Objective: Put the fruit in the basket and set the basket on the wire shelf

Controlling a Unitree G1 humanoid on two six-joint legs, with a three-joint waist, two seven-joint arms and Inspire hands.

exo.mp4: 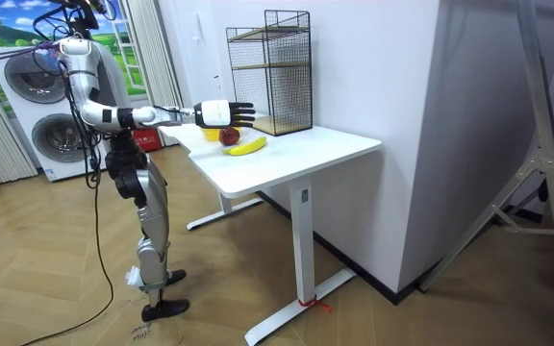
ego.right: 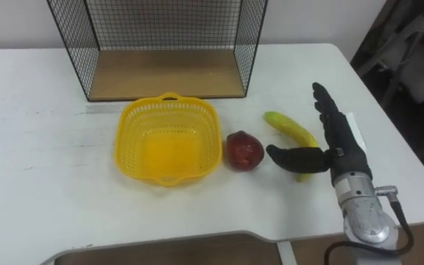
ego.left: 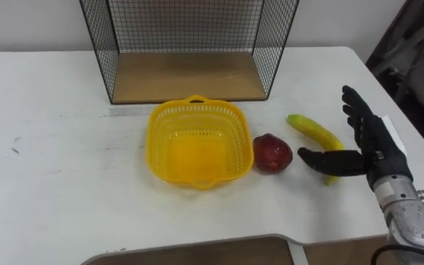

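2 fruits, an apple (ego.left: 272, 153) and a banana (ego.left: 313, 131), lie on the table (ego.left: 57, 147) outside the empty basket (ego.left: 152, 143): the apple sits just past the thumb tip of the right hand (ego.left: 380, 151), between it and the basket, and the banana's near end shows below the thumb. The hand is wide open and holds nothing, fingers straight and thumb spread toward the apple, which I judge frames the banana for a first grasp. The shelf (ego.left: 190, 77) stands beyond the basket, well apart from the hand, its open side facing the robot, probably so the basket can go in.
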